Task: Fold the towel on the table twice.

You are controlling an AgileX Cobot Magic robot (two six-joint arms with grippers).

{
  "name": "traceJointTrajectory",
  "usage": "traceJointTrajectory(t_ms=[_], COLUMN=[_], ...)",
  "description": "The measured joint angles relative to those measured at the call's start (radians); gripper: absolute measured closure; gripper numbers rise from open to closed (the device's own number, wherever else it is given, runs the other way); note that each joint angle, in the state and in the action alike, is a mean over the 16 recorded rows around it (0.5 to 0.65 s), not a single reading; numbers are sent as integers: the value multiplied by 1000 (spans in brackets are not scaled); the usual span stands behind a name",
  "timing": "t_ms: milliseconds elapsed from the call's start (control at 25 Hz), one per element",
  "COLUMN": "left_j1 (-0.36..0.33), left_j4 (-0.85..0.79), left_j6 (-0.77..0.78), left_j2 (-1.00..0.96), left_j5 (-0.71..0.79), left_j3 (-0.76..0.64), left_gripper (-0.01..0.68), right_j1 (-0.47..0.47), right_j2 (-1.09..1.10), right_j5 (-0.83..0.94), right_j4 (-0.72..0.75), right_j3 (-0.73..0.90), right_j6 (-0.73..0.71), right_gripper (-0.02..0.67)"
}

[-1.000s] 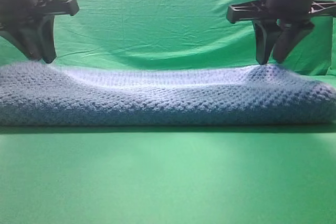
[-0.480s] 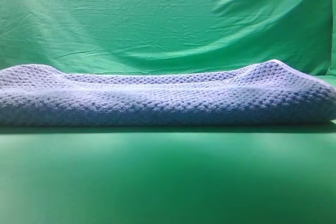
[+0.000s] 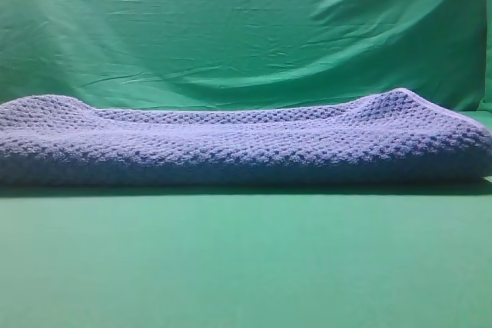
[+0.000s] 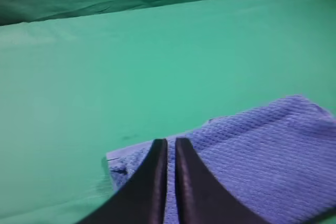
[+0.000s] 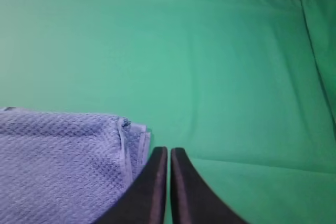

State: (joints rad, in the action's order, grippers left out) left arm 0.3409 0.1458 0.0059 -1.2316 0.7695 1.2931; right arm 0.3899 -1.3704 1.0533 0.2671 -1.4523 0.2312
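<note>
Towel: blue-grey waffle-knit towel [image 3: 246, 144] lies folded along green cloth table [image 3: 246, 259].
Left gripper [image 4: 171, 150]: fingers nearly together, holding nothing.
Right gripper [image 5: 169, 156]: fingers together, holding nothing.

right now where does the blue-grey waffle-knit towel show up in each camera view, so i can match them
Exterior high: the blue-grey waffle-knit towel lies folded across the full width, mid-picture.
Left wrist: lower right, beyond the shut left gripper, one corner at lower centre.
Right wrist: lower left, its hemmed corner just left of the shut right gripper.
Shared landmark: the smooth green table cover, bare around the towel in every view.
</note>
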Motion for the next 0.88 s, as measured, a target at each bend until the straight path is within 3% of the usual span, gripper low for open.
traceJointTrajectory(t_ms=[360,880], left_j1=[0,0], left_j4=[145,160], left_j6=[115,141], left_j2=[364,911], left_j5=[36,45], left_j3=[-213,-571], left_gripper=[617,617], right_j1=[0,0], right_j2=[361,959], right_j5=[-51,-183], right_j4=[-79,-235], right_j3=[228,682], right_j6=[-86,-253], right_gripper=[649,649])
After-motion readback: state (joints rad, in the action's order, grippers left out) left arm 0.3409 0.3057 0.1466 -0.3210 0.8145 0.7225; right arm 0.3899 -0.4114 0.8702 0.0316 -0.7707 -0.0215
